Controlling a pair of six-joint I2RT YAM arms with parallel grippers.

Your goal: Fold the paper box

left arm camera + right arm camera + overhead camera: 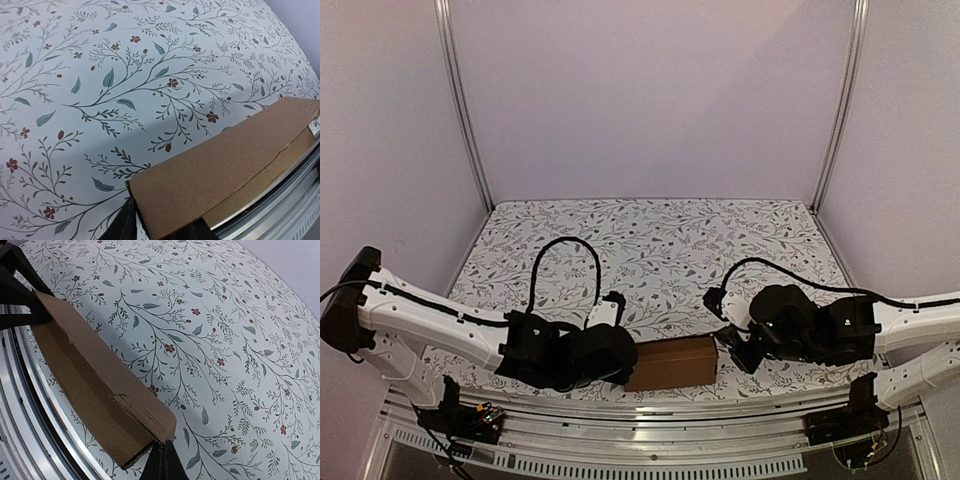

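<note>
Cardboard: the paper box (670,363) lies lower centre, at the near edge of the tabletop (660,240). Its left end is between the left pincer's open fingers; the right pincer (162,463), fully closed and empty, touches the other. Uneven pushing risks buckling it or tipping it off.

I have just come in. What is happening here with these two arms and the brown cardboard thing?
Two robot arms are working on a paper box of plain brown cardboard. It lies along the near edge of the flower-patterned table and has an oblong box shape. The left gripper has one finger on each side of the box's left end; whether it clamps the box, I cannot tell. The right gripper is shut, with its tip at the corner of the box's right end.
</note>
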